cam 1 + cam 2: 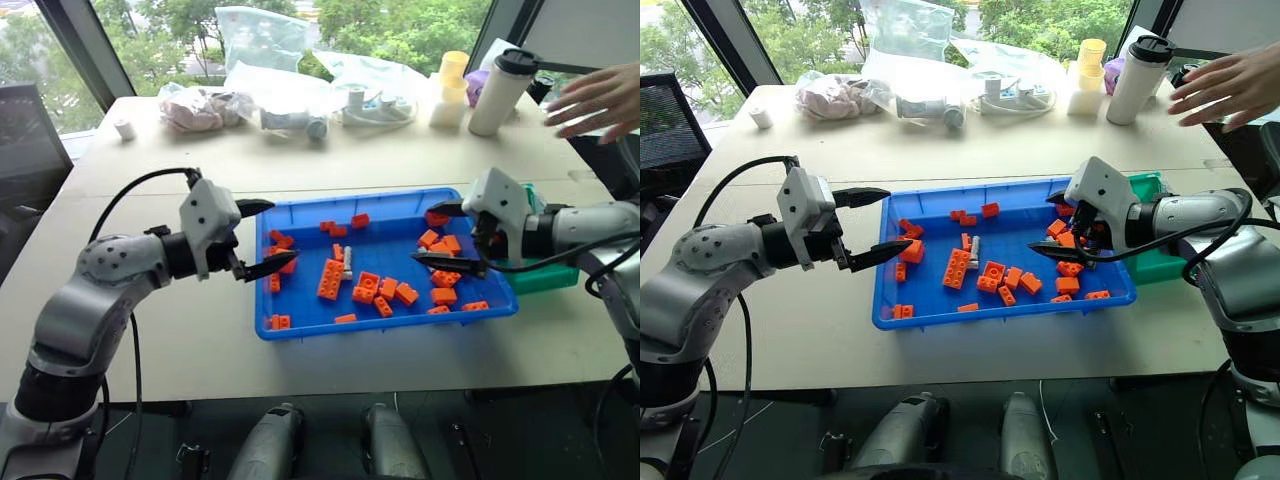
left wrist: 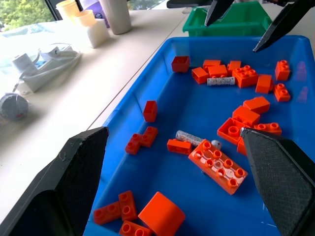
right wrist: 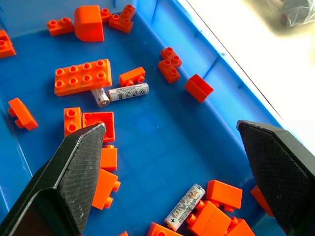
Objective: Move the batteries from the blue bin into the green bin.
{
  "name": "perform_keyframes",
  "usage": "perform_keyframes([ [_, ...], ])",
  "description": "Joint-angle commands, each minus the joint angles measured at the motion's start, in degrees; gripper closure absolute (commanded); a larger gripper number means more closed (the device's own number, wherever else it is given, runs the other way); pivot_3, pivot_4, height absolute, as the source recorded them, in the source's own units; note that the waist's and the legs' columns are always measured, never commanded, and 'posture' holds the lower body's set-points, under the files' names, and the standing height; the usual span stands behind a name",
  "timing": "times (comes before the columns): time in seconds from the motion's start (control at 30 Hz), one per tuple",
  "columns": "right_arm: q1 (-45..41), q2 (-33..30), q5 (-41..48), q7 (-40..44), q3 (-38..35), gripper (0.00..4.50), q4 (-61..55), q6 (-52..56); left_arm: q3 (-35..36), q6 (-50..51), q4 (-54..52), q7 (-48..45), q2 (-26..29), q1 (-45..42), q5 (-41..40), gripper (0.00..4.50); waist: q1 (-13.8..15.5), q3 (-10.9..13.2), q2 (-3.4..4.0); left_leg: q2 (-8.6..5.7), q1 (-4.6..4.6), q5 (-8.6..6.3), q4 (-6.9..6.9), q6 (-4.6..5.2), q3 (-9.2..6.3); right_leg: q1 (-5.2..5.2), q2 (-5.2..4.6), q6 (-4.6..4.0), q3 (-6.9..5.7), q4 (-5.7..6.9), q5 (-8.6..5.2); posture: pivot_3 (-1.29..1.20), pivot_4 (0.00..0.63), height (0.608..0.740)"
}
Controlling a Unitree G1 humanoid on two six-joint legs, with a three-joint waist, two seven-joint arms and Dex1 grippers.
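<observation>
The blue bin [image 1: 305,305] lies in the middle of the table, strewn with orange bricks [image 1: 330,279]. Among them lie batteries: one [image 3: 128,92] beside a long brick, a second [image 3: 100,97] half under that brick, a third [image 3: 184,207] by the bricks at the bin's right end. The green bin [image 1: 545,278] stands against the blue bin's right side, partly hidden behind my right arm. My left gripper [image 1: 283,234] hovers open over the blue bin's left edge, holding nothing. My right gripper [image 1: 420,233] hovers open over the bin's right part, empty, above the third battery.
A person's hand [image 1: 600,100] reaches over the table's far right corner. Along the far edge stand a white tumbler [image 1: 500,90], yellow cups [image 1: 450,90], plastic bags [image 1: 280,90] and a small white roll [image 1: 125,128]. Bare tabletop lies left of the blue bin.
</observation>
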Motion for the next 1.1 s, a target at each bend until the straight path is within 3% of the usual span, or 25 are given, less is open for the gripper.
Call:
perform_keyframes([
  [0.03, -0.2, -0.4, 0.6, 0.5, -0.2, 0.07, -2.4, -0.2, 2.0, 0.2, -1.5, -0.5, 0.6, -0.2, -1.6, 0.0, 0.0, 0.0, 0.0, 0.0, 0.0, 0.0, 0.0, 0.0, 0.0, 0.0, 0.0, 0.0, 0.0, 0.0, 0.0, 0.0, 0.15, 0.74],
  [0.57, -2.3, 1.6, -0.5, 2.6, 5.3, 0.07, -1.9, -2.3, 2.4, 0.8, -2.1, 0.4, 1.0, -0.2, -2.2, 0.0, 0.0, 0.0, 0.0, 0.0, 0.0, 0.0, 0.0, 0.0, 0.0, 0.0, 0.0, 0.0, 0.0, 0.0, 0.0, 0.0, 0.15, 0.74],
  [0.83, -7.4, 7.1, -2.5, 4.7, 12.6, 0.07, 0.4, -3.7, 2.3, 0.8, -2.2, 0.5, 1.2, -0.1, -2.1, 0.0, -0.1, 0.0, 0.0, 0.01, 0.0, 0.07, 0.0, -0.11, -0.01, -0.01, 0.01, 0.0, 0.0, 0.01, 0.0, 0.0, 0.15, 0.74],
  [1.1, -13.8, 15.9, -8.2, 6.7, 22.0, 0.07, 10.1, -7.2, 2.8, 1.2, -3.4, 1.7, 1.2, 0.8, -2.1, 0.0, -0.2, 0.0, 0.0, 0.0, 0.0, 0.12, 0.0, -0.2, -0.02, -0.03, 0.02, 0.0, 0.0, 0.02, 0.0, 0.0, 0.15, 0.74],
])
